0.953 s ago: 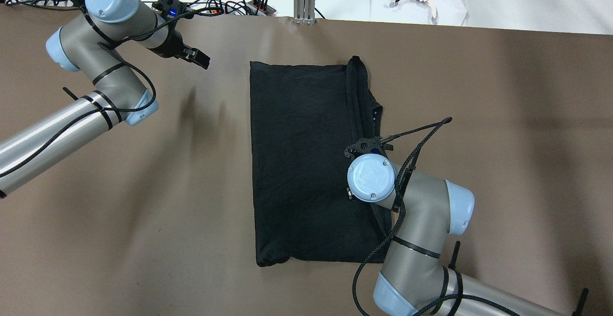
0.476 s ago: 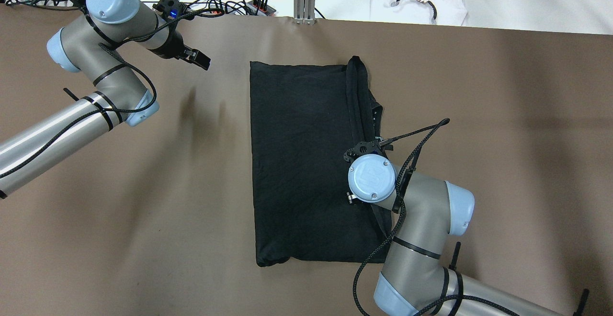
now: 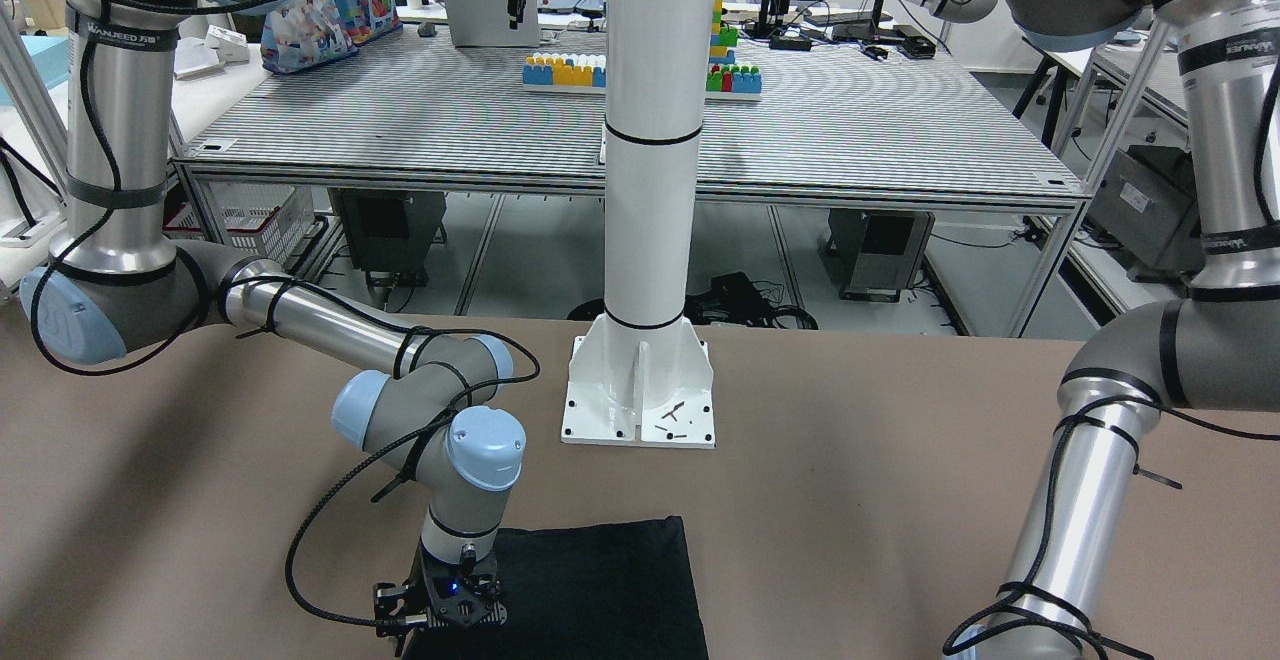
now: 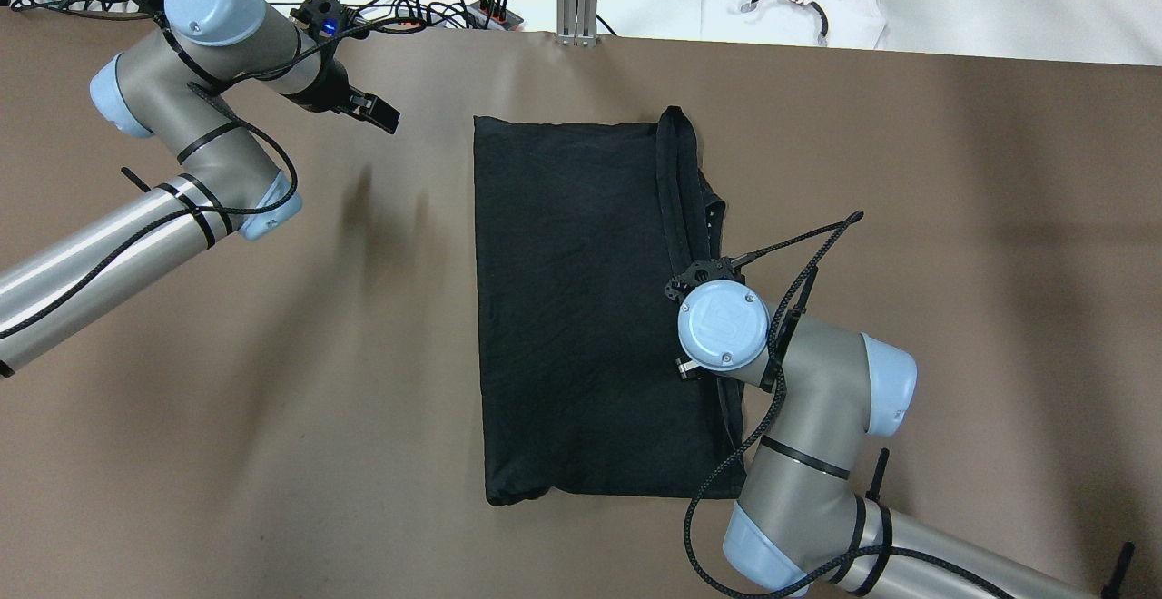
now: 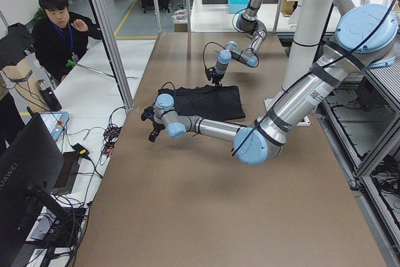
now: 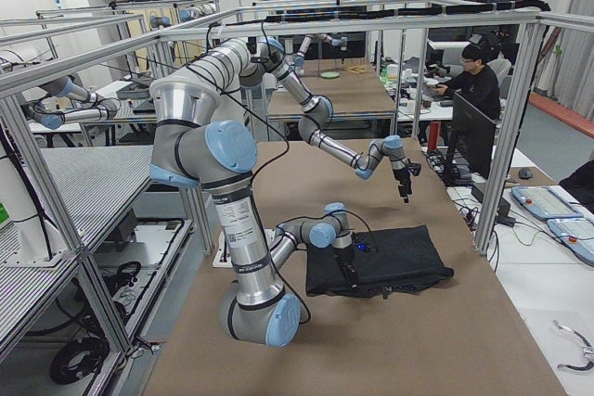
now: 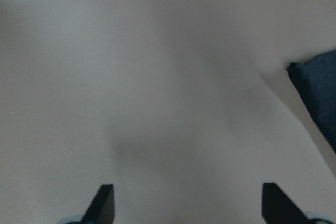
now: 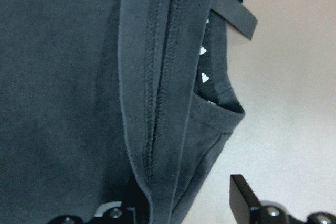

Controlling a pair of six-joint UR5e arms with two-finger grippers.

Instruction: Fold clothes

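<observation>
Lying flat on the brown table (image 4: 272,399), the black garment (image 4: 572,309) has its layered right edge between the parted jaws of the right gripper (image 8: 189,198); closing here may catch only one layer and drag the fold askew. Jaws also parted, the left gripper (image 7: 189,203) hangs well apart over the table; no container is in use.

Item: two UR5e arms, overhead view.
Left arm (image 4: 136,236) bent, left gripper (image 4: 386,118) aimed at 4 o'clock, jaws wide apart; right arm (image 4: 799,436) bent, right gripper (image 8: 186,195) pointing straight down, jaws apart.
</observation>
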